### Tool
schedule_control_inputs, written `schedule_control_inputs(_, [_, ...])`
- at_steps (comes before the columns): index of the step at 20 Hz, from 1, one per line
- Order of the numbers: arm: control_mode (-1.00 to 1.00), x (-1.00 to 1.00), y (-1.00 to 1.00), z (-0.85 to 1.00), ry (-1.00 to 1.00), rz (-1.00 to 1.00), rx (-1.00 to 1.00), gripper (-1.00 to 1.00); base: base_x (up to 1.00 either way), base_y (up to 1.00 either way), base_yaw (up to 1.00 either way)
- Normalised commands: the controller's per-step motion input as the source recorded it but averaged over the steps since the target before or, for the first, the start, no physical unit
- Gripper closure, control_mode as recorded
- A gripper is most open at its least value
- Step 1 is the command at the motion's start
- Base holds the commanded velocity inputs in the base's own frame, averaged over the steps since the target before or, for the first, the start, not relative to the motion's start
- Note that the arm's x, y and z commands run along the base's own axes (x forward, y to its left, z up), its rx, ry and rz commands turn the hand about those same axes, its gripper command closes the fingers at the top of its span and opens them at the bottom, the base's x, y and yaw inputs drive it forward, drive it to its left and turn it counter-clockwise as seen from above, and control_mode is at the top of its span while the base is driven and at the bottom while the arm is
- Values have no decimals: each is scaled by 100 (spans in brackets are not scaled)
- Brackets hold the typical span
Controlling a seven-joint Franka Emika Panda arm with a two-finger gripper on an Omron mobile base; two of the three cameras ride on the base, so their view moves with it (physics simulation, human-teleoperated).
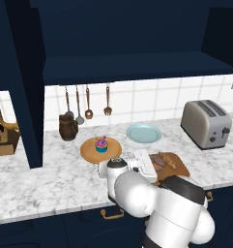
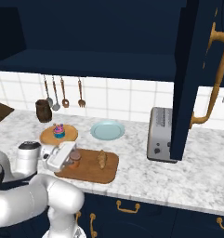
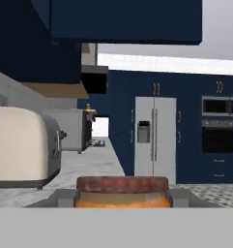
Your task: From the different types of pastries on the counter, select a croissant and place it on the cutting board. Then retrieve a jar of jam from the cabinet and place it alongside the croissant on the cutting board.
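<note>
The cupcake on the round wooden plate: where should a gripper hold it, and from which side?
Probably by the blue wrapper, coming down from above and closing on two opposite sides. The cupcake stands upright on the round wooden plate with free space all around, and the wrapper looks like the firmer part; the pink frosting on top would likely squash.

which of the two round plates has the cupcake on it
The light wooden plate, nearer the dark mug. The cupcake stands on it. The pale blue plate, toward the toaster, carries nothing.
</note>
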Motion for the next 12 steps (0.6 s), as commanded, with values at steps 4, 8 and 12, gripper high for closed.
schedule_control_inputs(4, [-100, 45, -4, -41, -4, -1, 0, 100, 0, 0, 0])
schedule_control_inputs(8, [-100, 54, -2, -27, -7, 0, 0, 100, 0, 0, 0])
schedule_control_inputs(12, [-100, 41, -4, -32, -8, 0, 0, 100, 0, 0, 0])
